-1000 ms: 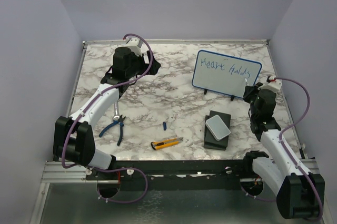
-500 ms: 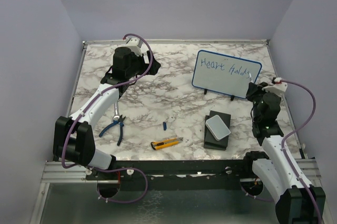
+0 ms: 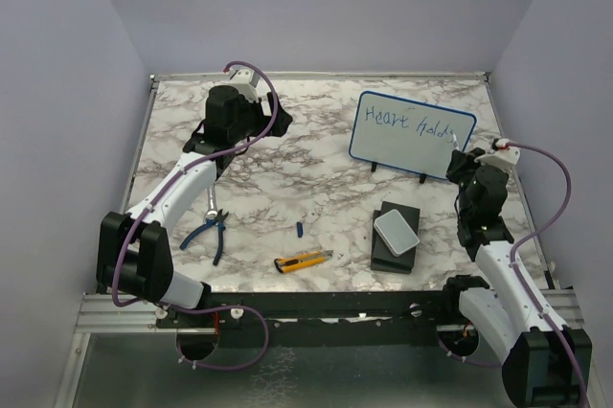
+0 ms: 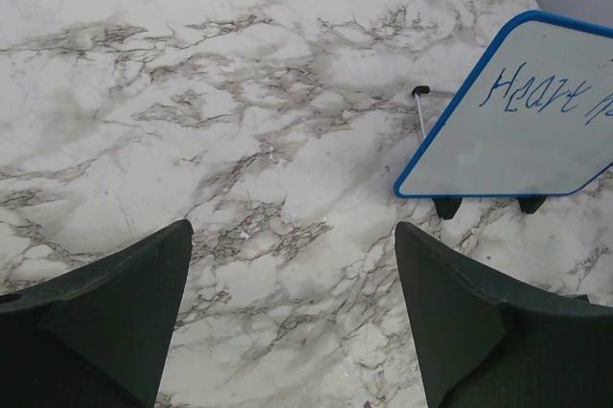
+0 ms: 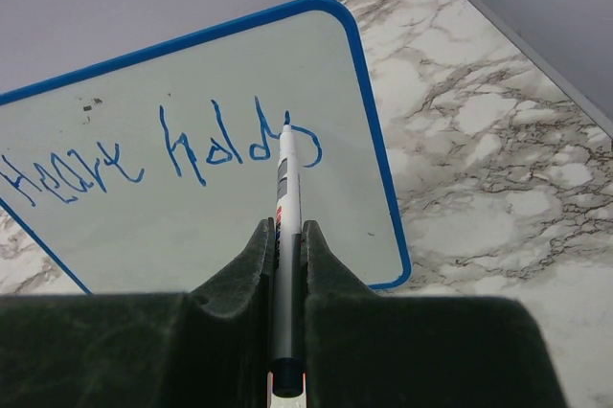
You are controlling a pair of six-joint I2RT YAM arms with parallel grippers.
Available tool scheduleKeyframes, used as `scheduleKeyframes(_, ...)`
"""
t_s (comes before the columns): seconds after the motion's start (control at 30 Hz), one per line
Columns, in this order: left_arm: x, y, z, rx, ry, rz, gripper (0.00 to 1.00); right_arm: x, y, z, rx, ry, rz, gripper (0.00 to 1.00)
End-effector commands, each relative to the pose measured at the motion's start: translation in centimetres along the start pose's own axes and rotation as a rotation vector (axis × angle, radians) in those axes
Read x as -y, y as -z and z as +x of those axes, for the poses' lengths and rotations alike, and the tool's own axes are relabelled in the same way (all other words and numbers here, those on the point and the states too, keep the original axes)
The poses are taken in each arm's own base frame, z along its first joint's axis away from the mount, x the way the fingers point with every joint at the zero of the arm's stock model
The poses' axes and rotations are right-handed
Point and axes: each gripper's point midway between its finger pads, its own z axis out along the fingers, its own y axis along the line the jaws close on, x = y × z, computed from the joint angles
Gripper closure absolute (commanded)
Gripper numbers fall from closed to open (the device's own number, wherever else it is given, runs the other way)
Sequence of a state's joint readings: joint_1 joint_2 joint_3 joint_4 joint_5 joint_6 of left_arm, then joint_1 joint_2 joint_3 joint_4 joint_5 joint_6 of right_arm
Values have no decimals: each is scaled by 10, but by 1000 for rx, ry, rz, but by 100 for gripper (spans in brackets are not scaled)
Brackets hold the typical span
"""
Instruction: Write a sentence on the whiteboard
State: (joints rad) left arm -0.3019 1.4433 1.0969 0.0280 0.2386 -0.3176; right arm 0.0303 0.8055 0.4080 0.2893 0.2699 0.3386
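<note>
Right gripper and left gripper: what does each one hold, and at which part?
The right gripper holds a marker by the rear half of its barrel, tip pointing at the whiteboard. The left gripper is open and empty.

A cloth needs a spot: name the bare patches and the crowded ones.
Bare marble stretches between the left gripper and the whiteboard, and mid-table before the board. Crowded: the near edge, with pliers, utility knife and grey box.
</note>
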Motion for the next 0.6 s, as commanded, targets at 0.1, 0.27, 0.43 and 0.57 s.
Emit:
scheduleKeyframes(0.1,4,5,-5,22,-1,22,12,1,-7,-27,79,5,29,99)
scheduleKeyframes(0.27,4,4,-4,19,1,22,13,6,-9,-23,75,0,48,99)
scheduleKeyframes(0.43,4,4,-4,19,0,23,13,8,-10,-26,83,2,61,99)
scheduleKeyframes(0.57,4,4,-4,20,0,23,13,9,-11,-24,80,2,62,99)
